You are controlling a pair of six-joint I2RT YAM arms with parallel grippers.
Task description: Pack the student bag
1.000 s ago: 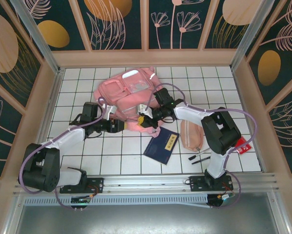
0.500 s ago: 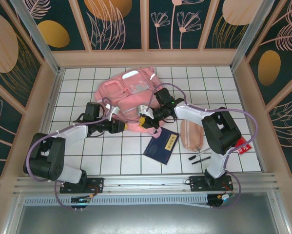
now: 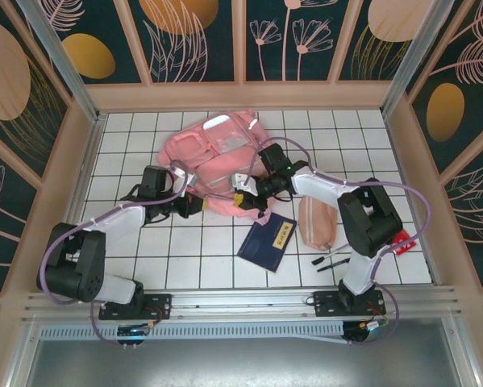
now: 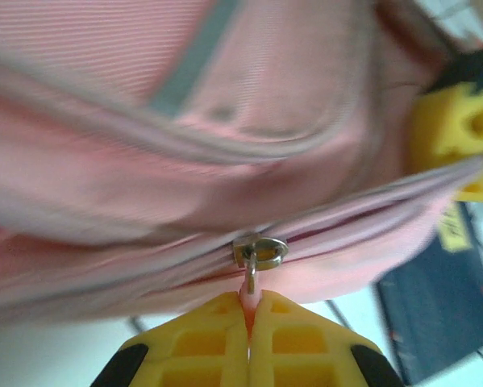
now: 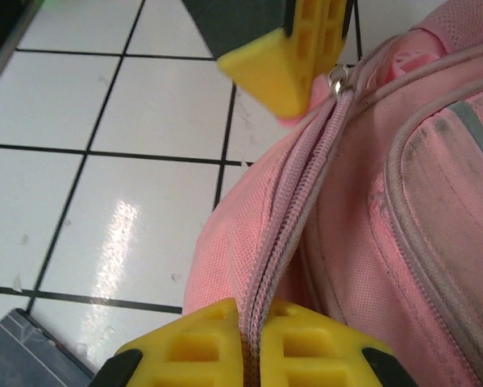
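White tiled table [image 3: 144, 258] inside dark, leaf-patterned walls. One pink student bag [image 3: 217, 153] lies directly ahead of both grippers and touches both. The left gripper [image 4: 249, 305] is clenched on the small pink tab of the zip pull [image 4: 260, 251], with the metal ring just beyond its fingertips. The right gripper [image 5: 251, 313] is pinched tight on the bag's zip seam, and the zip runs away from it toward the other gripper. The thin tab may slip out if it is drawn off the zip's line. Slack fabric may bunch and jam the slider. Behind the right gripper lie one dark blue notebook [image 3: 267, 240], one peach pouch [image 3: 314, 223], what look like two dark pens [image 3: 330, 262] and one small red item [image 3: 402, 240].
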